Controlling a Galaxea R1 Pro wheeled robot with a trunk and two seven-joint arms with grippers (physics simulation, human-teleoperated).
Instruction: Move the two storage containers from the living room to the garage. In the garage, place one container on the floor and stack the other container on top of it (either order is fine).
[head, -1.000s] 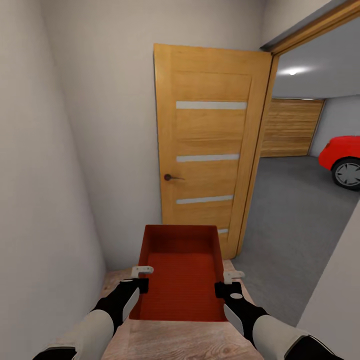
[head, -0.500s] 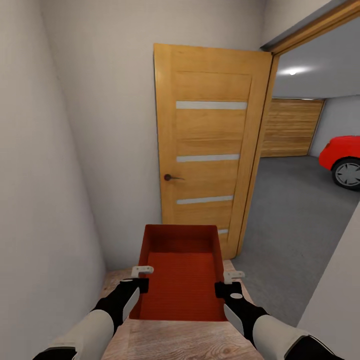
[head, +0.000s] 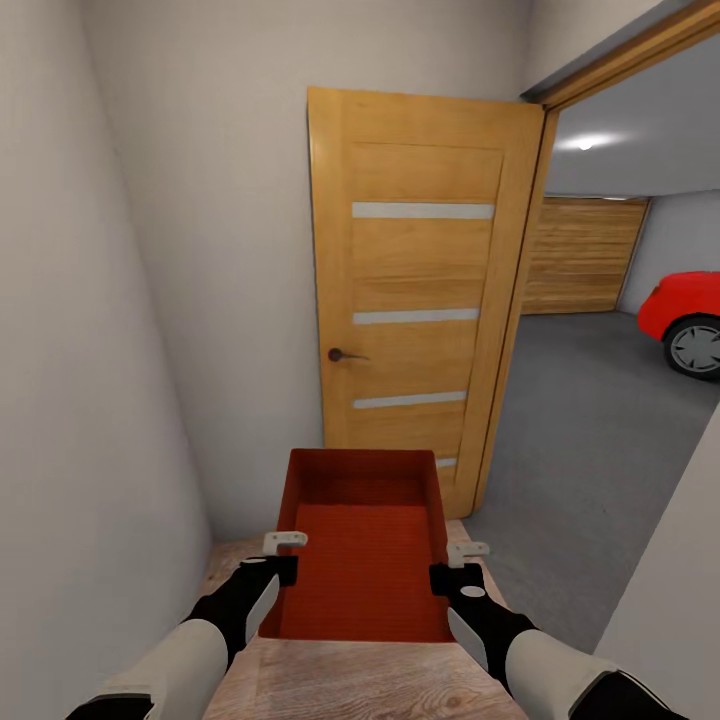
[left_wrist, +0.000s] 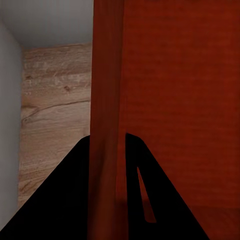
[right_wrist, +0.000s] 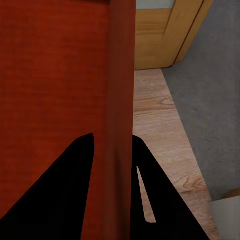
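I carry one orange-red open-topped storage container (head: 362, 545) in front of me, above the wood plank floor of a narrow hallway. My left gripper (head: 280, 555) is shut on its left wall and my right gripper (head: 455, 565) is shut on its right wall. In the left wrist view the thin wall (left_wrist: 106, 125) runs between the two dark fingers (left_wrist: 65, 200). The right wrist view shows the other wall (right_wrist: 120, 100) pinched the same way. Through the doorway at right lies the garage, with its dark grey floor (head: 590, 440).
A wooden door (head: 420, 290) with a dark handle stands open against the hallway wall straight ahead. Pale walls close in on the left (head: 80, 350) and lower right. A red car (head: 685, 320) and a plank-panelled garage door (head: 585, 255) are in the garage.
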